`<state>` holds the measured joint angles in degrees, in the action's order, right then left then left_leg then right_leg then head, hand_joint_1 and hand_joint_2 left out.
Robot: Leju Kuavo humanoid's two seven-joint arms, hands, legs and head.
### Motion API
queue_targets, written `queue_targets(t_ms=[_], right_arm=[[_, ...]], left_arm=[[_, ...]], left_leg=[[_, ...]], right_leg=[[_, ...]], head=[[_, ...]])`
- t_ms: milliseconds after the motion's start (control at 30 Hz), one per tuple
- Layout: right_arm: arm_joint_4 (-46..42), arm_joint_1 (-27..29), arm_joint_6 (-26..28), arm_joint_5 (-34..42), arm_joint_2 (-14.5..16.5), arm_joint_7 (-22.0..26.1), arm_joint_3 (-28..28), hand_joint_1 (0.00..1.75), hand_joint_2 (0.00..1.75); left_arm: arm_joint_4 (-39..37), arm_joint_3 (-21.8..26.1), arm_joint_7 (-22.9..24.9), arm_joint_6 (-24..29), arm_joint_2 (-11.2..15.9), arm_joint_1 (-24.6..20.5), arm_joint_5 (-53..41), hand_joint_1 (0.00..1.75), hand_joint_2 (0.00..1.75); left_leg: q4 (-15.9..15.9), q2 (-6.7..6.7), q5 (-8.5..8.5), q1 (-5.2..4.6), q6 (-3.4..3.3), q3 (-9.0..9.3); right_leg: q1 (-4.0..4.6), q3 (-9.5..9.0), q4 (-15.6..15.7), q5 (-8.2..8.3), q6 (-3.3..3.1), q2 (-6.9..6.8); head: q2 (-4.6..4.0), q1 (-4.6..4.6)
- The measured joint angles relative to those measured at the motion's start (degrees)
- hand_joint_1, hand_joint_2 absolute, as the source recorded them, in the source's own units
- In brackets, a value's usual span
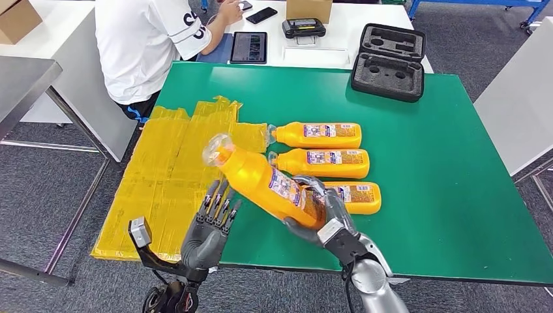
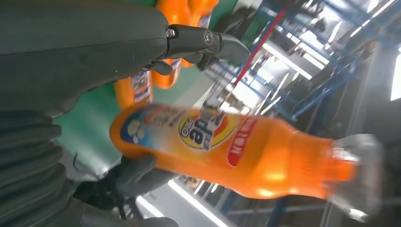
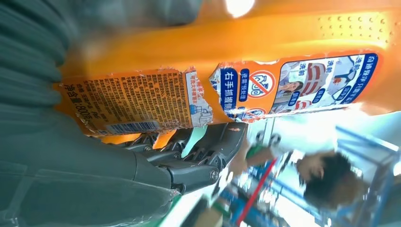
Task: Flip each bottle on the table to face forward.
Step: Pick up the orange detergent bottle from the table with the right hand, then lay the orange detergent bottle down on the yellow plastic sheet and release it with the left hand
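Observation:
My right hand [image 1: 321, 215] grips the base end of an orange bottle [image 1: 264, 181] and holds it tilted above the green table [image 1: 443, 163], clear cap toward the upper left. The same bottle [image 2: 236, 151] shows its front label in the left wrist view and its torn back label [image 3: 198, 94] in the right wrist view. My left hand [image 1: 212, 225] hovers just left of the bottle with fingers spread, holding nothing. Three more orange bottles lie on their sides: the far one [image 1: 317, 135], the middle one [image 1: 323, 163], and the near one [image 1: 355, 197] behind my right hand.
A yellow plastic sheet [image 1: 166, 176] covers the table's left part. A black foam-lined case [image 1: 389, 62] sits at the far edge. A person in a white shirt [image 1: 147, 42] sits at a white desk beyond, with a tablet [image 1: 248, 47] and a black device [image 1: 303, 28].

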<state>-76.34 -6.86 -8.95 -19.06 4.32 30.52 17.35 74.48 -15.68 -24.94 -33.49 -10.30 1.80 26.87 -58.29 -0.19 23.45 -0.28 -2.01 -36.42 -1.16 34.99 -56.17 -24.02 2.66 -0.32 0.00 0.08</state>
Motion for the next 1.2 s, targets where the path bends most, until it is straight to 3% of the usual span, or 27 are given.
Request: queue_targets(t_ms=[267, 1200], right_arm=[[6.4, -1.7, -1.1, 1.8, 2.4, 0.9, 4.5, 1.75, 1.75], [12.6, -1.7, -2.9, 2.3, 2.8, 0.6, 9.5, 1.75, 1.75]], left_arm=[[-4.2, -1.3, 0.8, -1.7, -0.1, -2.4, 0.7, 0.00, 1.75], [-8.8, -1.5, 0.1, -1.2, -0.1, -3.8, 1.0, 0.00, 1.75]], left_leg=[[0.0, 0.00, 0.00, 0.01, 0.00, -0.01], [0.0, 0.01, 0.00, 0.01, 0.01, -0.01]], right_leg=[[0.00, 0.01, 0.0, -0.01, 0.00, -0.01], [0.00, 0.03, 0.0, -0.01, 0.00, 0.00]], head=[[0.00, 0.00], [0.00, 0.00]])
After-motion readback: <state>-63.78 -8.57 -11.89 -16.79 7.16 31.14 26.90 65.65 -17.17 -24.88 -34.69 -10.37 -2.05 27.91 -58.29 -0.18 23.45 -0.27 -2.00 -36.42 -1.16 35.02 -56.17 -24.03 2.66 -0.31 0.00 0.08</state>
